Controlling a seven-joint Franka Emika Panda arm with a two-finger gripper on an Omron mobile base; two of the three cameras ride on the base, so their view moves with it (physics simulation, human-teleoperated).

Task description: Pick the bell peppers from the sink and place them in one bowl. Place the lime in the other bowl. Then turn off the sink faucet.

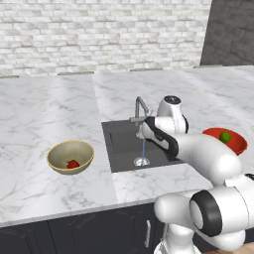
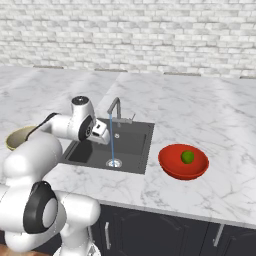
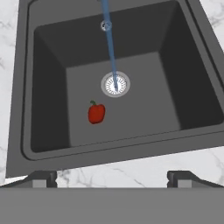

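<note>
**Me:** Hand view first; my gripper is wide open and holds nothing; its two dark tips sit over the near edge of the sink.

**Helper:** So what are you after?

**Me:** The red bell pepper on the sink floor; it lies just beside the drain, a little nearer to me; water runs from the faucet down onto the drain.

**Helper:** How will you grab it well?

**Me:** I think I should go straight down until the pepper is between my fingers; then squeeze its fat middle, not the green stalk; it looks shiny, so it may slip; I should keep off the sink walls too.

**Helper:** Where does it go?

**Me:** Into the tan bowl to my left on the counter; one pepper lies in it already; the lime is in the red bowl on my right.
</note>
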